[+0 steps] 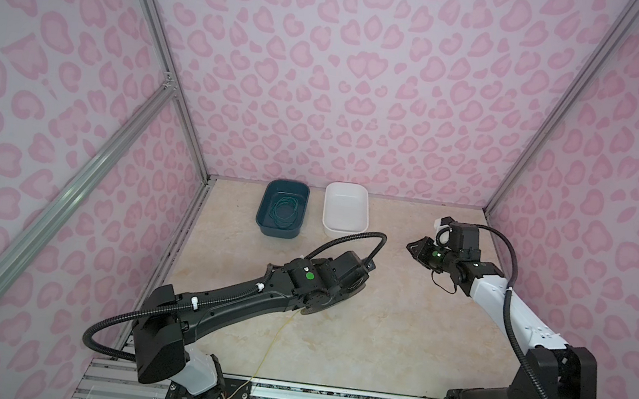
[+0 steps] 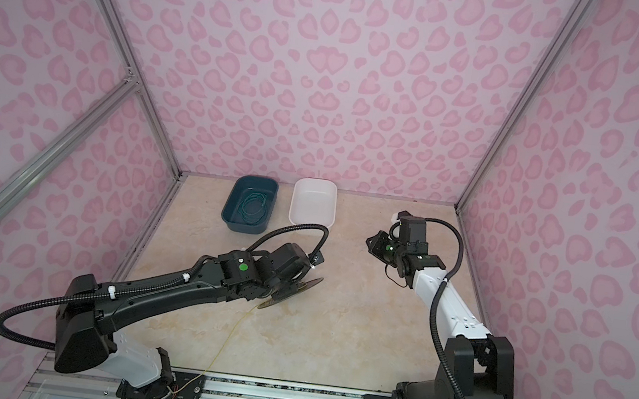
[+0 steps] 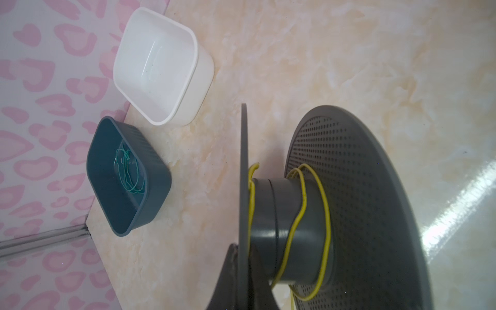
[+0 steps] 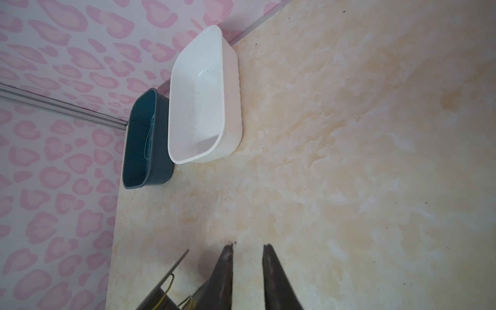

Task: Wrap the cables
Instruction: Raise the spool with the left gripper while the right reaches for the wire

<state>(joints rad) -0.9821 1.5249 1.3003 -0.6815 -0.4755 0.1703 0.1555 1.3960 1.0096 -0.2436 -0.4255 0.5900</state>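
Left hand clamps spool flange; yellow wire faint in top views.

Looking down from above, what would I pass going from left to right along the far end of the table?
dark teal bin → white bin → right gripper, its jaws apart and holding nothing.

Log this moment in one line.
left gripper: shut on spool flange | yellow wire: loose turns round spool, tail trailing off | right gripper: open, empty
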